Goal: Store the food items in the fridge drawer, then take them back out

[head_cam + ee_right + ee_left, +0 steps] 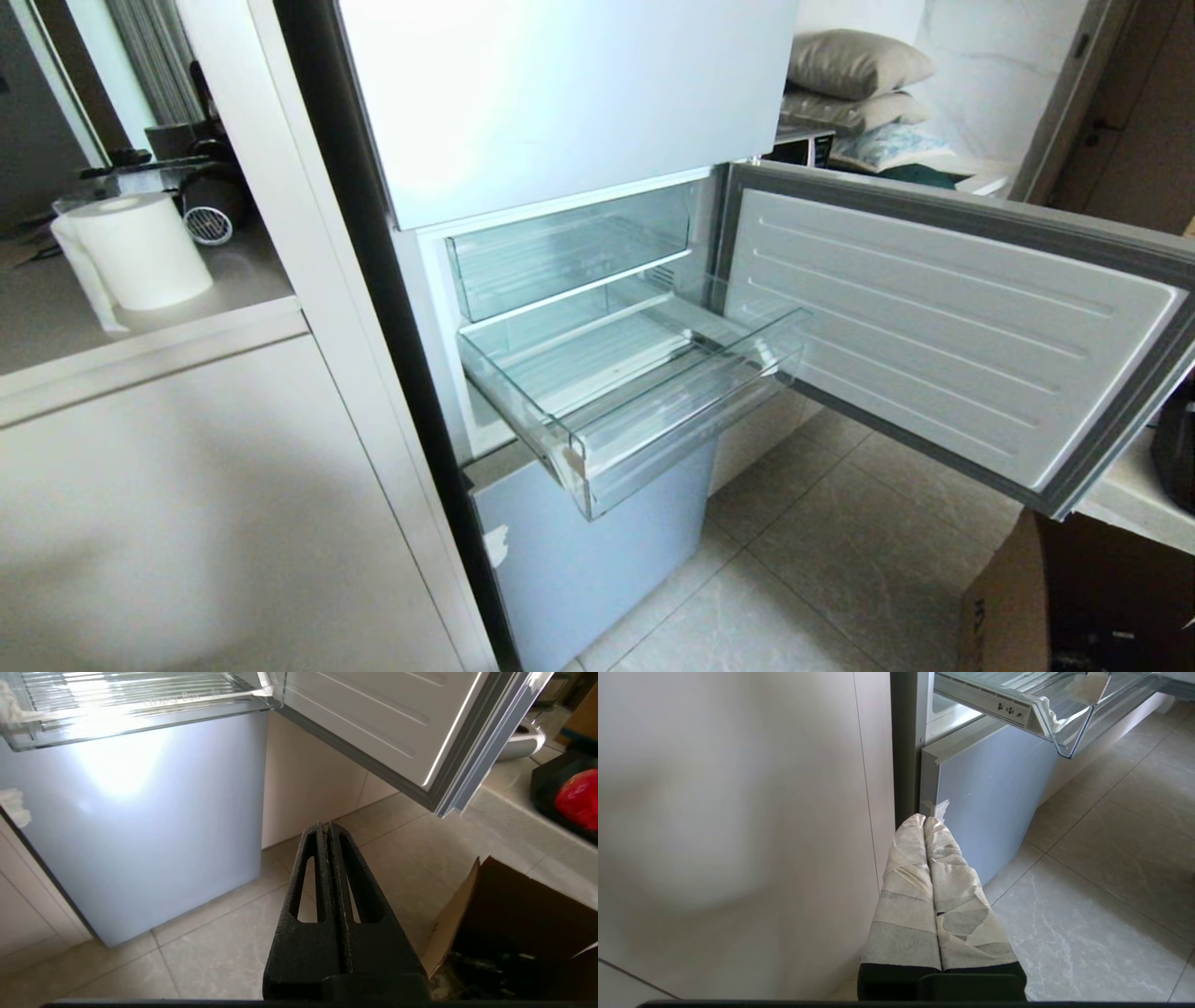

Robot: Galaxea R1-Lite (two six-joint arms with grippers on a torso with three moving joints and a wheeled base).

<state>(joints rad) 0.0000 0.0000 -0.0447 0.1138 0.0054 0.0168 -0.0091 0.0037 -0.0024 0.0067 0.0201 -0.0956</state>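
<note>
Fridge drawer (644,411) sits pulled out at centre of head view, clear w/ white front strip, nothing visible inside. Fridge door (943,317) swung open to the right. Taller clear drawer (569,247) above it, pushed in. Left claw (924,820), tape-wrapped, fingers together, holding nothing, centre of left wrist view, low by the grey lower door (990,798). Right claw (325,827) black, fingers together, empty, over floor tiles (224,952). One red food item (579,798) at right edge of right wrist view, in a black tray (546,784) on the table (514,812). Cardboard box (509,914) lower right.

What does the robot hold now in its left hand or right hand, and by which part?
Nothing. The left hand and the right hand are both shut on nothing, held back in front of the fridge.
</note>
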